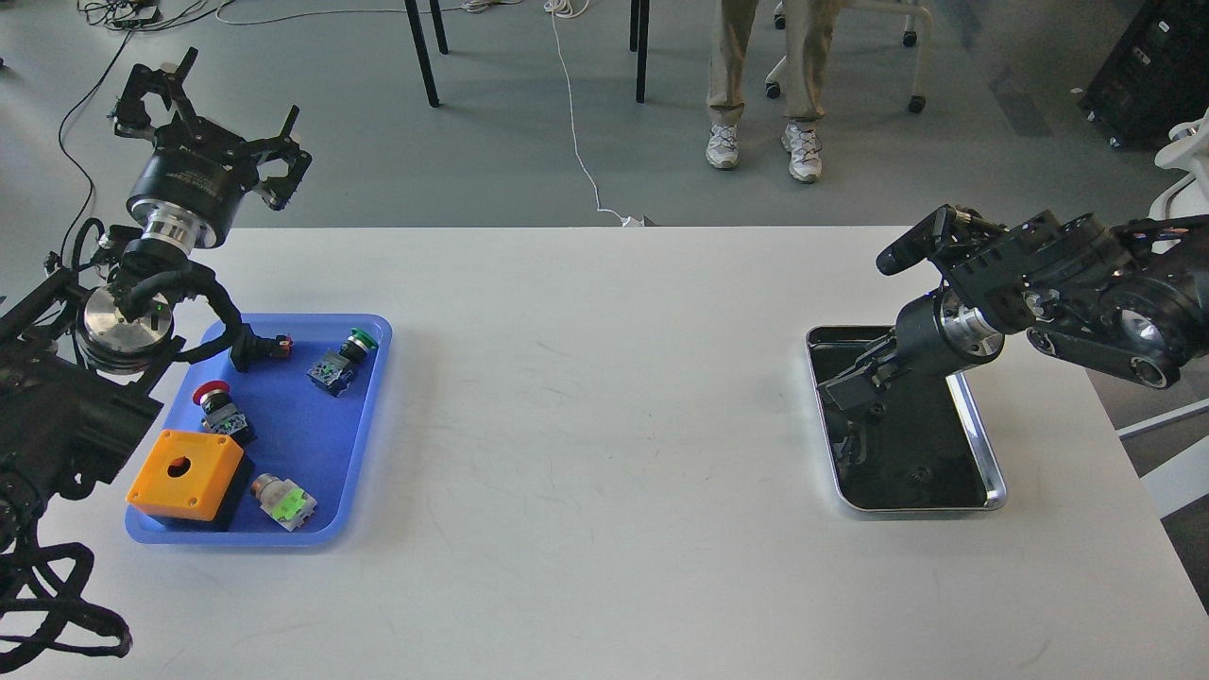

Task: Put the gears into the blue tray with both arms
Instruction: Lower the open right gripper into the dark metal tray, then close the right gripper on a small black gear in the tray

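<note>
A small black gear (918,475) lies in the near part of the silver metal tray (983,451) at the right. A second gear (876,410) lies further back in that tray, just beside my right gripper (843,394). That gripper hangs low over the tray's far left part, pointing down-left. It is dark against the dark tray floor, so its fingers cannot be told apart. The blue tray (295,430) sits at the table's left and no gear shows in it. My left gripper (203,106) is raised beyond the tray's far left corner, its fingers spread open and empty.
The blue tray holds an orange box (184,475), a red push-button (213,397), a green push-button (348,357), a green-and-white part (283,501) and a black connector (260,349). A person's legs (765,85) and chair legs stand beyond the table's far edge.
</note>
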Robot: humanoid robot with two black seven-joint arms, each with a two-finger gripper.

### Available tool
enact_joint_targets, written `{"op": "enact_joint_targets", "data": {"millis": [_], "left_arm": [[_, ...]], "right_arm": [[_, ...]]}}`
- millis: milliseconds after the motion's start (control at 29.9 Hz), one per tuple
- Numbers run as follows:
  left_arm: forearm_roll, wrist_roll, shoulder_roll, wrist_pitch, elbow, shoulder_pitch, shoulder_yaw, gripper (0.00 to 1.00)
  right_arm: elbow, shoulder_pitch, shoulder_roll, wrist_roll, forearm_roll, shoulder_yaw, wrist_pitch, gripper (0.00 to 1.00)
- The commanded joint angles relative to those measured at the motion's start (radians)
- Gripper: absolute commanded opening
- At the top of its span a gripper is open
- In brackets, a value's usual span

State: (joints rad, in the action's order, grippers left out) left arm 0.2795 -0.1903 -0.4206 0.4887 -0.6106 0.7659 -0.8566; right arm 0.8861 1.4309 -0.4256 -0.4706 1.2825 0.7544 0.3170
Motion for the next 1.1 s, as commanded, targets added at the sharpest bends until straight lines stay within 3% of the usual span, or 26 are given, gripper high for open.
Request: {"op": "enact_joint_targets", "data": {"millis": [0,468,769,1070], "left_arm": [[0.001,0.000,0.000,0.000,0.000,0.000,0.001,0.98],[0.000,0.000,-0.004,0.000,0.000,-0.005,0.001,0.98],[0.000,0.000,-0.006,0.000,0.000,-0.007,0.001,0.98],[0.001,0.000,-0.004,0.000,0.000,-0.007,0.001,0.98]], "right_arm": [[-0.035,-0.032,0.011,0.001,0.003,0.002,-0.002,0.70],[-0.076,-0.066,0.019,0.003,0.048,0.026,-0.004,0.66],[-0.078,-0.067,0.004,0.004,0.048,0.046,-0.007,0.57],[-0.081,-0.072,0.016,0.006,0.046,0.040,-0.022,0.55]]}}
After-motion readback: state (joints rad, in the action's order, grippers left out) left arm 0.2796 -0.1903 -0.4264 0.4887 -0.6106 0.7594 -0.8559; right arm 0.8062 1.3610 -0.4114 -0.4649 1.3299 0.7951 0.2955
